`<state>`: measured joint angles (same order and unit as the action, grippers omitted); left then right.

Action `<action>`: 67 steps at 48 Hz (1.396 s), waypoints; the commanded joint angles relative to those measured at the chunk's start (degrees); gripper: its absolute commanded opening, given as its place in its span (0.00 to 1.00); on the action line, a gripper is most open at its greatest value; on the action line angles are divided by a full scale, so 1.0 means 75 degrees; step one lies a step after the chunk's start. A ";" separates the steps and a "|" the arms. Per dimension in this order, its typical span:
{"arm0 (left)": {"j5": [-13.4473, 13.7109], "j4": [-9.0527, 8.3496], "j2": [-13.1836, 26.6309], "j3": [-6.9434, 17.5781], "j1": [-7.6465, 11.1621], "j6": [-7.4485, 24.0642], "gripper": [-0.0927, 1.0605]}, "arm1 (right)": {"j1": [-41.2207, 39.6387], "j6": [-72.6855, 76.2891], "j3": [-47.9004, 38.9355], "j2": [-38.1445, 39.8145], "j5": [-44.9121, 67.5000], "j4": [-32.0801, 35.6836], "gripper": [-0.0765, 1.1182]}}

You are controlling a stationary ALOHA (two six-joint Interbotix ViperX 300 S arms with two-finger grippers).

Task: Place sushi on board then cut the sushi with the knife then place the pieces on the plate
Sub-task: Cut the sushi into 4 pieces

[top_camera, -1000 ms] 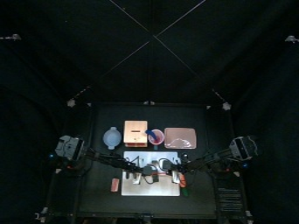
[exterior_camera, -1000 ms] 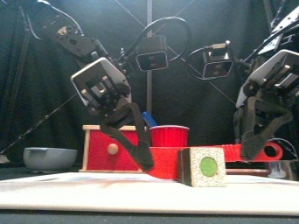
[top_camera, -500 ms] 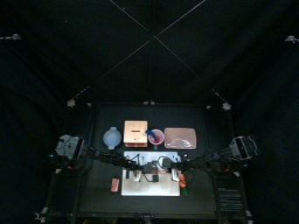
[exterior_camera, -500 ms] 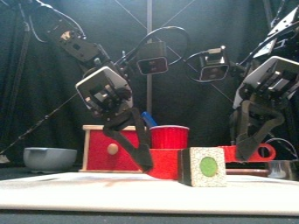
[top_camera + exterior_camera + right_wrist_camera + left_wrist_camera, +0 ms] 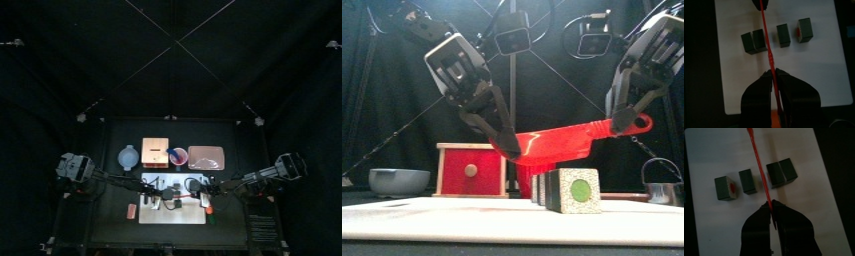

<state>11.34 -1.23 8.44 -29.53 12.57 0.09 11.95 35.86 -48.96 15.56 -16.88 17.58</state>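
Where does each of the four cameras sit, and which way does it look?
Top view: high above, looking down on the white cutting board; left arm and right arm show.
Front view: table's front edge, looking level; left pincer and right pincer hold the red toy knife.
Left wrist view: on that wrist, looking down past its pincer at dark green sushi blocks.
Right wrist view: likewise from the opposite side, past its pincer.
Shared: both wrist views show the knife edge-on.

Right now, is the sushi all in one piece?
No, the sushi lies in separate blocks with gaps between them on the white board.
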 commanded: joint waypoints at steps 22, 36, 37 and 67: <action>0.0117 0.0258 0.0035 0.0258 0.0527 0.0012 0.43 | 0.0293 0.0047 0.0023 -0.0047 0.0211 -0.0246 0.46; 0.0117 0.0305 0.0176 0.0258 0.0551 0.0012 0.43 | 0.0305 0.0047 0.0023 -0.0234 0.0211 -0.0281 0.46; 0.0117 0.0305 0.0176 0.0258 0.0562 0.0012 0.43 | 0.0305 0.0047 0.0023 -0.0246 0.0211 -0.0281 0.46; 0.0234 0.0445 0.0129 0.0270 0.0562 0.0012 0.43 | 0.0328 0.0035 0.0164 -0.0293 0.0211 -0.0270 0.46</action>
<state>12.57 2.11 10.37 -28.48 15.21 -0.18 14.59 36.12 -48.60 12.22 -15.12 15.38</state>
